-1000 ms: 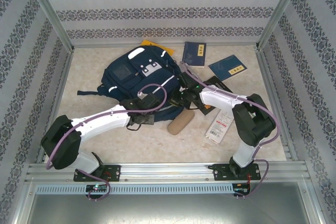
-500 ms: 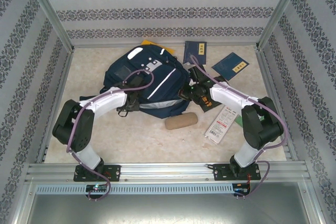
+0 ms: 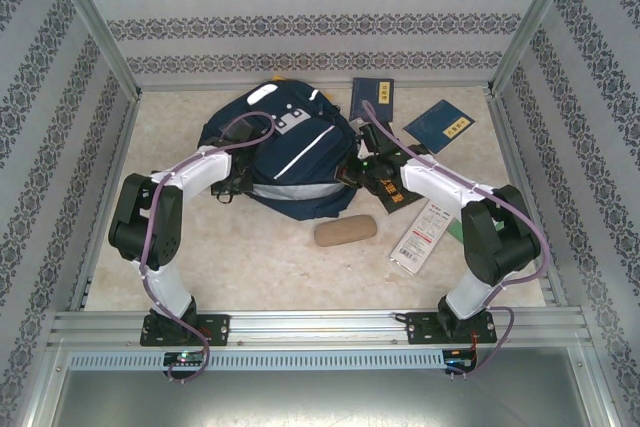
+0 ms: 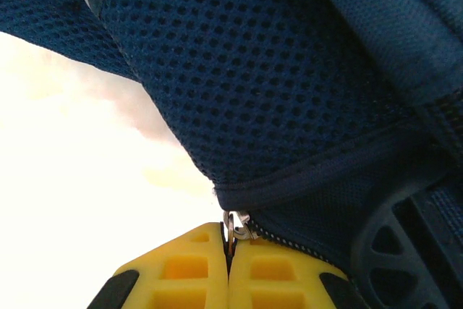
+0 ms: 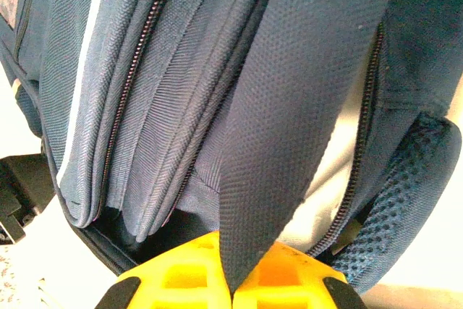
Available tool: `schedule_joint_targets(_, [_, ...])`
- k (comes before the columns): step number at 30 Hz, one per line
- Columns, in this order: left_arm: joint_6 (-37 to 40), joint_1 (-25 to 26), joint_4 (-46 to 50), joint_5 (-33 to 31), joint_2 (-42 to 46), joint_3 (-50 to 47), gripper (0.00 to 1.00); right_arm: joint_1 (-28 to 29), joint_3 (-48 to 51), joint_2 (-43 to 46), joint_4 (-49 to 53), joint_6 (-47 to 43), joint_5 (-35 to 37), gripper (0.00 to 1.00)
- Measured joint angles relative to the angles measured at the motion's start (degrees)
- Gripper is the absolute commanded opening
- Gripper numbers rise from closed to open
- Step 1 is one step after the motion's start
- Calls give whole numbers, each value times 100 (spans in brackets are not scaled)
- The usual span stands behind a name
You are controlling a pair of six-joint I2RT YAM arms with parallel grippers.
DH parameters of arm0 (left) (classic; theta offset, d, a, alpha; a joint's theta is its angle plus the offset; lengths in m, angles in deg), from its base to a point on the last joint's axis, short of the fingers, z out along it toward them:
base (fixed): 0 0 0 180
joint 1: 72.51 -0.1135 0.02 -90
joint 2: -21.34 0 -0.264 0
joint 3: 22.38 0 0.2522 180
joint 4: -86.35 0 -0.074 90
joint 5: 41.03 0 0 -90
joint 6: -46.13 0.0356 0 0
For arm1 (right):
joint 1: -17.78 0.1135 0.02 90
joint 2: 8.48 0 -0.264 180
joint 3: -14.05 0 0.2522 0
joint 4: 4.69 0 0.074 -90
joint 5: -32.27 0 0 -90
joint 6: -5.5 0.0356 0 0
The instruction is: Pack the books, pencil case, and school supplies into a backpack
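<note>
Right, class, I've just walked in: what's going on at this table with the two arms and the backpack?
Both arms are working on the navy backpack, which lies on the table. The left gripper is shut on a metal zipper pull. The right gripper is pinching a dark strap. The tan pencil case, the white packet and two navy books lie outside the bag, not yet packed.
</note>
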Motion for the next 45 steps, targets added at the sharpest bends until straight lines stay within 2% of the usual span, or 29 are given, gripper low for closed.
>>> schedule_joint_targets(2, [28,-55,17,17,11,0,33,129,-83,-72,4,-24,4,0])
schedule_joint_targets(4, [22,-162,90,15,68,0,50,313,-240,-199,24,-42,33,0])
schedule_joint_targets(6, [0,-258,188,22,229,0,59,555,-459,-380,20,-37,81,0])
schedule_joint_targets(13, [-33,-299,435,173,1283,13,69,1475,-1064,-1036,-22,44,55,2])
schedule_joint_targets(16, [-83,-297,507,341,1679,2,75,1659,-1209,-1213,-44,24,-2,27])
schedule_joint_targets(21, [-264,-229,474,883,2286,-271,78,1582,-1198,-1108,50,-48,9,39])
schedule_joint_targets(25, [-485,44,398,1268,2461,-409,81,1397,-922,-542,179,-227,195,46])
schedule_joint_targets(29, [-756,549,105,1508,2459,-411,83,1086,-378,481,334,-439,553,54])
schedule_joint_targets(35, [-1032,1331,-352,1668,2111,-192,84,219,542,1685,426,-640,1228,60])
schedule_joint_targets(39, [-1069,1775,-667,1703,1484,229,85,-544,896,1768,448,-728,1598,71])
schedule_joint_targets(45, [-1088,2186,-1003,1759,726,568,86,-1565,914,1451,275,-767,1934,66])
